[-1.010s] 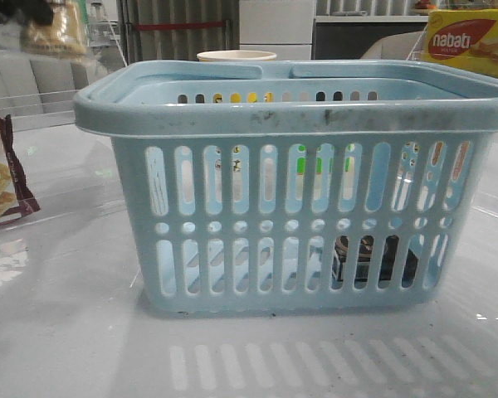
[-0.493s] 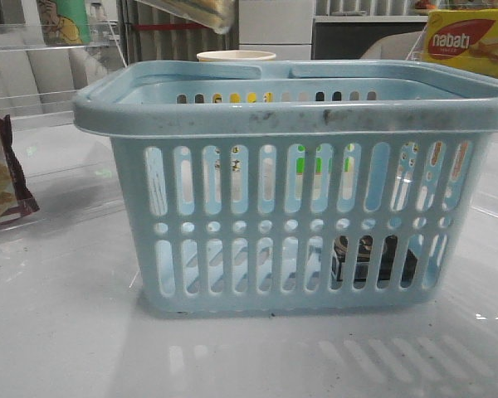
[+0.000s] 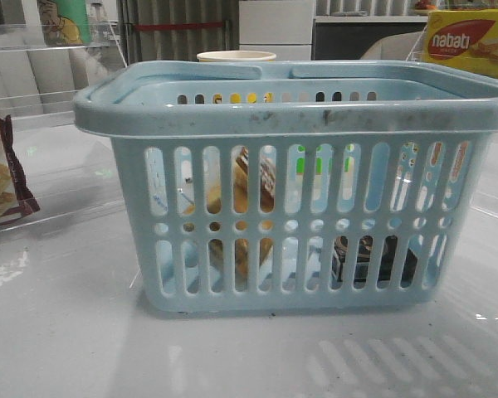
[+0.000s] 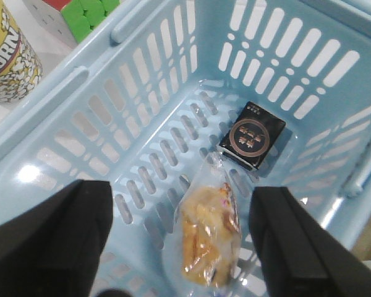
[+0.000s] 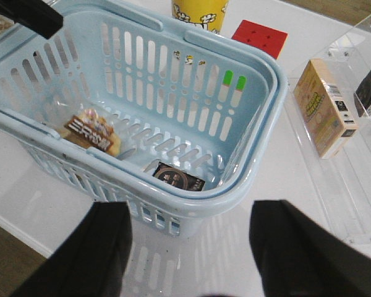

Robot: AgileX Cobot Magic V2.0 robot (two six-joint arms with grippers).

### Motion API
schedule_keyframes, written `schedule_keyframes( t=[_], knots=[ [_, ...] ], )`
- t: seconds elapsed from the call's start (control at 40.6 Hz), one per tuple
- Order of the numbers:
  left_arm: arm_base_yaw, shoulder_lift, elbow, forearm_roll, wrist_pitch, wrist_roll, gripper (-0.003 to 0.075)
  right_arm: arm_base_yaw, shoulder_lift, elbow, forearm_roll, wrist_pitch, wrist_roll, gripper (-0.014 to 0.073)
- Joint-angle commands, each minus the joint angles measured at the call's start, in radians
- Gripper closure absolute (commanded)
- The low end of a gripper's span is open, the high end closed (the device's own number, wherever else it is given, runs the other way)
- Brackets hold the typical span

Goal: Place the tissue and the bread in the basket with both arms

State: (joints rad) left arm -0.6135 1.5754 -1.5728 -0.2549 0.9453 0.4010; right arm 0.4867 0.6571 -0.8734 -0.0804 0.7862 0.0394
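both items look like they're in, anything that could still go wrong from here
The left gripper hangs open directly over the bread inside the basket; lifting out carelessly could clip the rim. The bread looks propped, so it may topple toward the tissue.

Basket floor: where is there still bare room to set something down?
In the basket, floor lies bare between the bread and the tissue, and along the far wall. The near side, where both sit, is crowded.
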Motion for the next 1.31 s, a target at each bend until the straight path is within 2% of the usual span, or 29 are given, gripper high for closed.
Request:
schedule_keyframes(
  t=[0.0, 0.099, 0.271, 0.394, 0.517, 0.616, 0.739, 0.961, 1.281],
  knots=[
    [-0.005, -0.126, 0.037, -0.013, -0.037, -0.012, 0.0223, -0.002, -0.020, -0.018, -0.018, -0.065, -0.001, 0.0078],
    [-0.005, -0.239, 0.149, 0.048, -0.070, -0.063, 0.0231, -0.002, -0.057, 0.005, -0.018, -0.063, 0.000, 0.0078],
    [-0.005, -0.457, 0.372, 0.242, -0.133, -0.247, 0.0231, -0.002, -0.140, 0.084, -0.018, -0.064, 0.000, 0.0078],
    [-0.005, -0.611, 0.529, 0.263, -0.188, -0.305, 0.0231, -0.002, -0.194, 0.141, -0.018, -0.068, -0.001, 0.0094],
    [-0.005, -0.754, 0.682, 0.263, -0.293, -0.349, 0.0233, -0.002, -0.228, 0.179, -0.018, -0.069, -0.005, 0.0223],
    [-0.005, -0.853, 0.788, 0.263, -0.403, -0.350, 0.0241, -0.002, -0.232, 0.202, -0.018, -0.068, -0.005, 0.0384],
    [-0.005, -0.924, 0.878, 0.281, -0.489, -0.348, 0.0349, -0.002, -0.232, 0.215, -0.018, -0.065, -0.005, 0.0545],
    [-0.005, -0.940, 0.915, 0.323, -0.484, -0.348, 0.0626, -0.002, -0.232, 0.215, -0.020, -0.022, -0.005, 0.0526],
    [-0.005, -0.936, 0.922, 0.323, -0.486, -0.348, 0.0626, -0.002, -0.232, 0.215, -0.020, -0.017, -0.005, 0.0526]
  ],
)
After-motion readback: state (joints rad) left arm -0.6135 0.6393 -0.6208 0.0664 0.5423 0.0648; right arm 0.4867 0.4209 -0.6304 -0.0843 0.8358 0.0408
